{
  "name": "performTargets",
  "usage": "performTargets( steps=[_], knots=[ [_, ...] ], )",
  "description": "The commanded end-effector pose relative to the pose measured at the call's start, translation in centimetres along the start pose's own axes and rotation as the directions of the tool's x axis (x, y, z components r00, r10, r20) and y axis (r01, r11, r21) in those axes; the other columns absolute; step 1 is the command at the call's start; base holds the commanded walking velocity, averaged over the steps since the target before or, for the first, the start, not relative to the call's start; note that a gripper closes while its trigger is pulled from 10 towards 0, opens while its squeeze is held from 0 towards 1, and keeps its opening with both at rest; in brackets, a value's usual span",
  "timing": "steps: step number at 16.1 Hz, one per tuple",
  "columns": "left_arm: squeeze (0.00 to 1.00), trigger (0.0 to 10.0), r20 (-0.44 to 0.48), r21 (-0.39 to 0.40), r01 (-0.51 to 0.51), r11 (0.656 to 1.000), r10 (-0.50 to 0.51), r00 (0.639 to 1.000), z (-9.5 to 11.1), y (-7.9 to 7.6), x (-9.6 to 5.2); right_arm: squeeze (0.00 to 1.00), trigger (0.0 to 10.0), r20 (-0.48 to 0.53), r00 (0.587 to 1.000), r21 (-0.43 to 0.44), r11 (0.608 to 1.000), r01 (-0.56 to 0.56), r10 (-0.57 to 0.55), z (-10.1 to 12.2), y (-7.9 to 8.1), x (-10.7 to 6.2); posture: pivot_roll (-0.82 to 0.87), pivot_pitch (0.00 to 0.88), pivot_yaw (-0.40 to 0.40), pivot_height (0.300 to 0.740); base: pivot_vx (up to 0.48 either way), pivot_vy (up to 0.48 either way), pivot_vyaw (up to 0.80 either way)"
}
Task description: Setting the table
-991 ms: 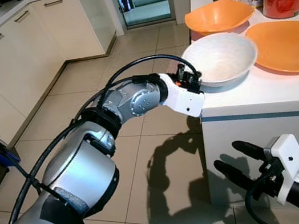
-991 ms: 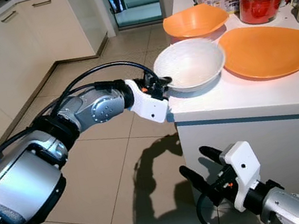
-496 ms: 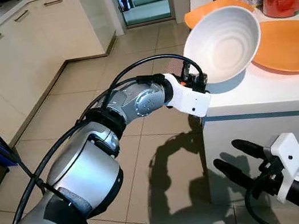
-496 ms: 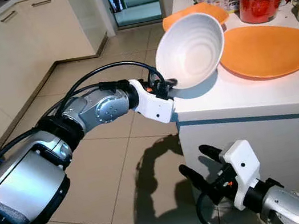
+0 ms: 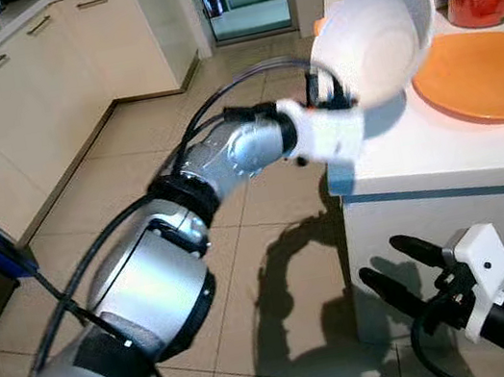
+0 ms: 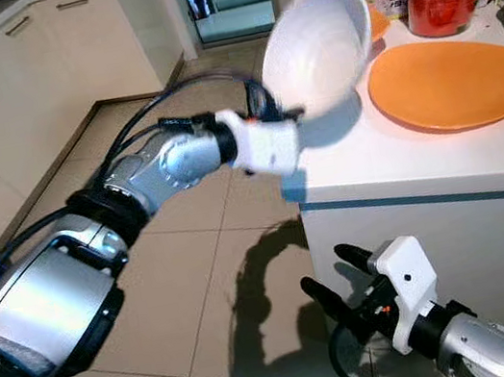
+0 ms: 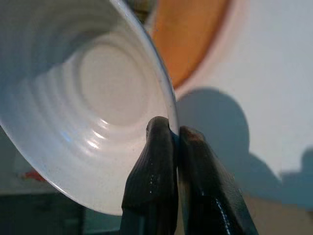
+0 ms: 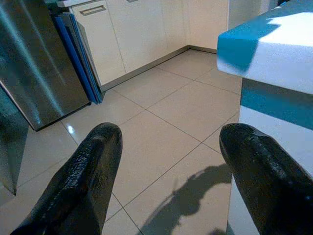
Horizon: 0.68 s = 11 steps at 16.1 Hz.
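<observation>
Over the white counter (image 5: 441, 150) edge my left gripper (image 7: 175, 134) clamps the white bowl (image 5: 370, 26) by its rim — tipped steeply, airborne, mouth facing my head cameras; my right gripper (image 5: 398, 270) hangs spread, idle.

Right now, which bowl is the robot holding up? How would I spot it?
Look at the white counter with an orange plate on it. Above its near corner, the left tool pinches a white bowl by its rim. It is the only white, ribbed dish, tilted in the air.
</observation>
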<state>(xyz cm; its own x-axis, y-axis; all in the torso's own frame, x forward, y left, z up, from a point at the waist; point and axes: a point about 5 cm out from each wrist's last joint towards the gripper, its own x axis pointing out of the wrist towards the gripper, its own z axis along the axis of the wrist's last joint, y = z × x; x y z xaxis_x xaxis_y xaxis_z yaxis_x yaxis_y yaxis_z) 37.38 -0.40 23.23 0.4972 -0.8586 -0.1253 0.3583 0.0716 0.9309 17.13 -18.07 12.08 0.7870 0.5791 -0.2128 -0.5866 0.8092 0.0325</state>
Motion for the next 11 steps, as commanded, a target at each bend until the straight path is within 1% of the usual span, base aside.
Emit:
performTargets(
  steps=[1, 3, 4, 5, 7, 9, 10, 11],
  knots=[
    [0.00, 0.0, -0.013, -0.045, -0.055, 0.997, 0.054, 0.998, -0.3, 1.4, -0.4, 0.00, 10.0, 0.009, 1.000, -0.002, 1.000, -0.004, 0.004, 0.1, 0.3, 0.2, -0.13, 0.000, 0.210, 0.740, 0.000, 0.000, 0.00],
    [0.00, 0.0, -0.004, -0.120, -0.075, 0.990, 0.075, 0.997, -0.1, 1.7, -0.3, 0.00, 10.0, 0.010, 1.000, -0.004, 1.000, 0.004, -0.004, 0.1, 0.2, 0.2, -0.13, 0.000, 0.212, 0.740, 0.000, 0.000, 0.00],
    [0.00, 0.0, 0.005, -0.201, -0.094, 0.975, 0.097, 0.995, 0.0, 2.0, -0.2, 0.00, 10.0, 0.013, 1.000, -0.009, 1.000, 0.010, -0.010, 0.3, 0.0, 0.2, -0.13, 0.000, 0.212, 0.740, 0.000, 0.000, 0.00],
    [0.00, 0.0, 0.014, -0.287, -0.118, 0.951, 0.128, 0.992, 0.1, 2.4, -0.1, 0.00, 10.0, 0.016, 1.000, -0.014, 1.000, 0.015, -0.015, 0.4, -0.2, 0.2, -0.14, 0.000, 0.212, 0.740, 0.000, 0.000, 0.00],
    [0.00, 0.0, 0.029, -0.374, -0.139, 0.917, 0.162, 0.986, 0.3, 2.8, 0.0, 0.00, 10.0, 0.018, 1.000, -0.018, 1.000, 0.019, -0.019, 0.4, -0.3, 0.2, -0.14, 0.000, 0.212, 0.740, 0.000, 0.000, 0.00],
    [0.00, 0.0, 0.027, -0.461, -0.177, 0.870, 0.213, 0.977, 0.3, 3.6, -0.1, 0.00, 10.0, 0.019, 1.000, -0.022, 0.999, 0.024, -0.024, 0.4, -0.4, 0.2, -0.14, 0.000, 0.210, 0.740, 0.000, 0.000, 0.00],
    [0.00, 0.0, 0.024, -0.475, -0.188, 0.860, 0.226, 0.974, 0.3, 3.8, -0.1, 0.00, 10.0, 0.021, 0.999, -0.022, 0.999, 0.027, -0.026, 0.4, -0.5, 0.2, -0.14, 0.000, 0.210, 0.740, 0.000, 0.000, 0.00],
    [0.00, 0.0, 0.020, -0.524, -0.221, 0.822, 0.272, 0.962, 0.2, 4.5, -0.4, 0.00, 10.0, 0.024, 0.999, -0.026, 0.999, 0.029, -0.029, 0.5, -0.6, 0.4, -0.13, 0.000, 0.206, 0.740, 0.000, 0.000, 0.00]
  ],
)
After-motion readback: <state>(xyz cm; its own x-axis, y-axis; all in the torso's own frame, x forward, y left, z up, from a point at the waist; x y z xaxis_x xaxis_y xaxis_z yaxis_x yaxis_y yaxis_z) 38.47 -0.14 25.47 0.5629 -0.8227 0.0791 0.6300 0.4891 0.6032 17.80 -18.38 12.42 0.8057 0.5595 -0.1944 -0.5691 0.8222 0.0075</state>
